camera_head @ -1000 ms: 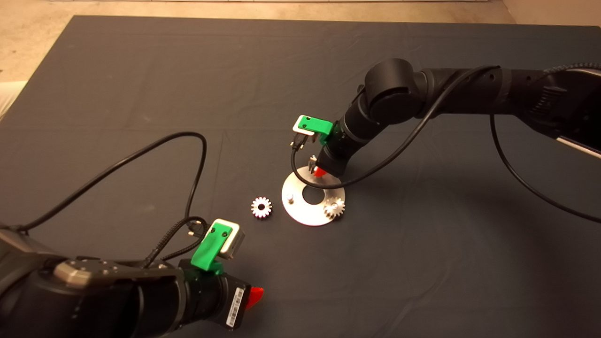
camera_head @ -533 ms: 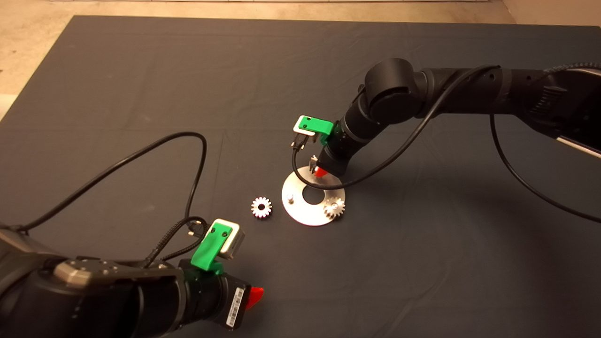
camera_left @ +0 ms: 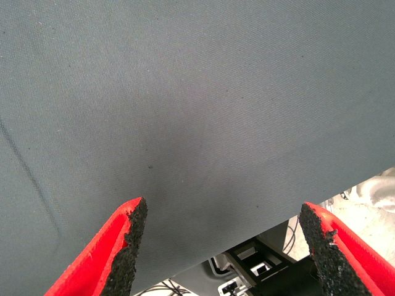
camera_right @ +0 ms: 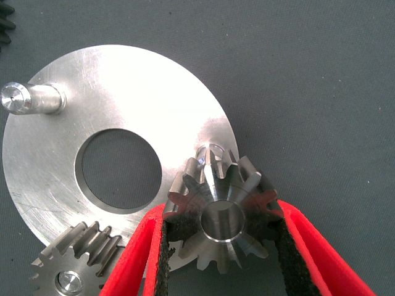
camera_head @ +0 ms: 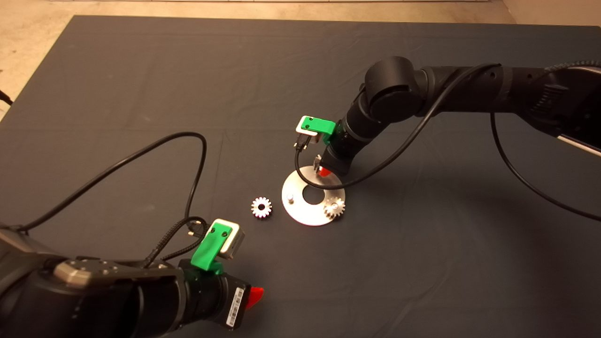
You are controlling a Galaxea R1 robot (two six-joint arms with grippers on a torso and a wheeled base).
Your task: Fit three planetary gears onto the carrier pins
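- Right gripper (camera_right: 221,246) clamped on one planetary gear (camera_right: 221,217): black pads press the teeth on both sides, bore facing the wrist camera.
- Held gear sits just above a carrier pin (camera_right: 210,152) at the disc's (camera_right: 129,80) edge; pin tip peeks out past the gear's rim, so bore and pin are not lined up and the gear is not seated.
- In the head view this gripper (camera_head: 323,172) hangs over the far rim of the disc (camera_head: 300,212), the arm coming in from the right.
- Second gear (camera_head: 334,207) already on its pin at the disc's near-right edge, just below the gripper; in the wrist view it (camera_right: 77,262) lies just beside the left finger (camera_right: 139,253).
- Third pin (camera_head: 290,197) bare, across the centre hole from the gripper.
- Third gear (camera_head: 261,207) loose on the mat (camera_head: 141,70), just off the disc's left rim.
- Open mat all around the disc; mat edges well away.
- Left gripper (camera_left: 225,243) parked at lower left, fingers (camera_left: 126,237) spread wide, holding nothing, over bare mat near its front edge.
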